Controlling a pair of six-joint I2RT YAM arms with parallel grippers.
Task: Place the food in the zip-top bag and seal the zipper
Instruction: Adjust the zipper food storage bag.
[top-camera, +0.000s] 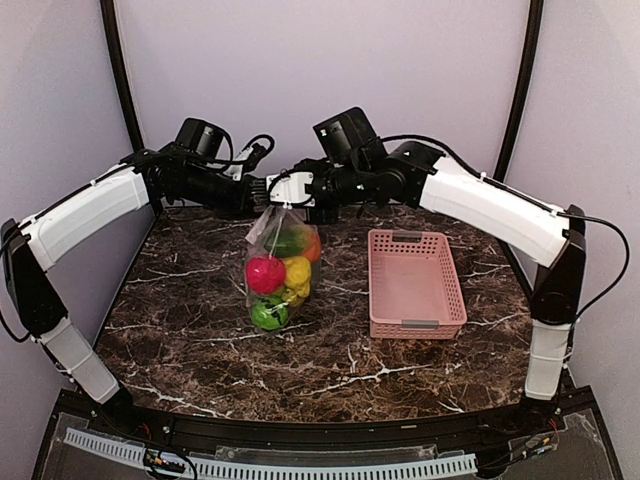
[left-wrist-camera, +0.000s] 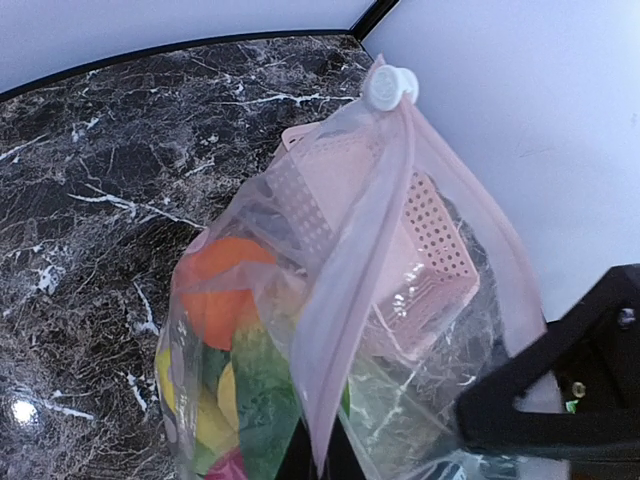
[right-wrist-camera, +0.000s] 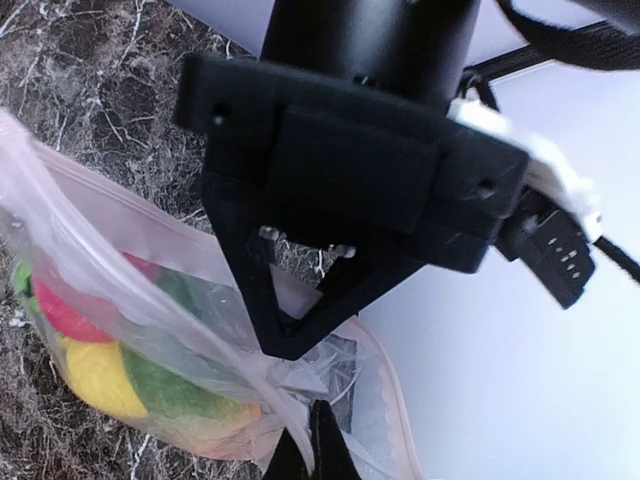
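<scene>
Bulging with rounded food (top-camera: 266, 274), soft clear zip-top bag (top-camera: 261, 233) hangs crinkled.

No legible text, label, brand, number or sign anywhere. None on the zip-top bag (top-camera: 281, 268), only blurred pale print on its film. None on the pink basket (top-camera: 415, 285) toward the right edge of the counter (top-camera: 200, 345).
</scene>
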